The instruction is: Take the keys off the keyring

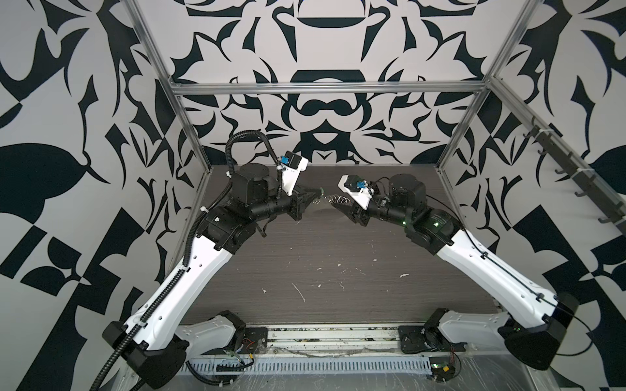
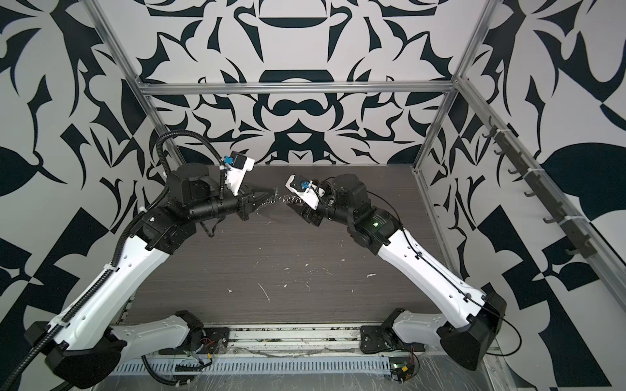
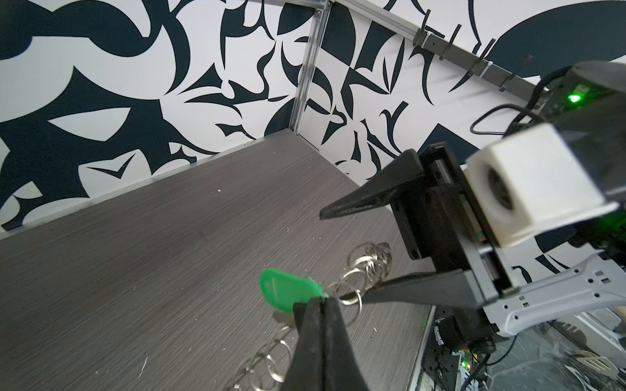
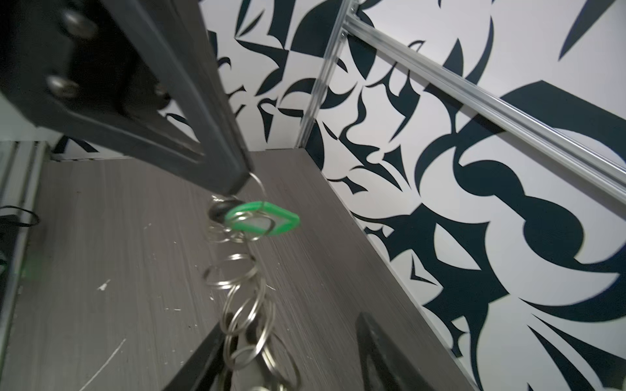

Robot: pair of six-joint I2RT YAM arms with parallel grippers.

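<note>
Where the two arms meet over the rear middle of the tabletop (image 1: 305, 264), the keyring (image 3: 367, 262) is strung between them, held up off the surface in both top views.

Keyring: a row of many small shiny silver split rings, overlapping like a loose chain. The larger loop carrying them cannot be made out with certainty.

Keys (image 3: 288, 291): a bright green flat plastic tag with rounded corners. In the right wrist view (image 4: 262, 218) one face shows a paler centre. A small dark piece sits just beside it among the rings, too blurred to read as a key blade. The tag hangs at the left arm's end of the ring row, touching the nearest rings.

Left end effector (image 3: 313, 301): jaws fully together, pinching a thin silver loop of the keyring right at the tag's narrow end. In the left wrist view the tag sticks out just past the fingertips. The right wrist view shows the tag dangling from that loop below the tip, not itself clamped.

Right end effector (image 3: 333, 257): jaws well apart. The ring row passes between its fingers (image 4: 206, 352) and lies against one of them. The other finger stands clear of the rings.

Tabletop beneath: dark wood grain with pale scuffs and flecks.
</note>
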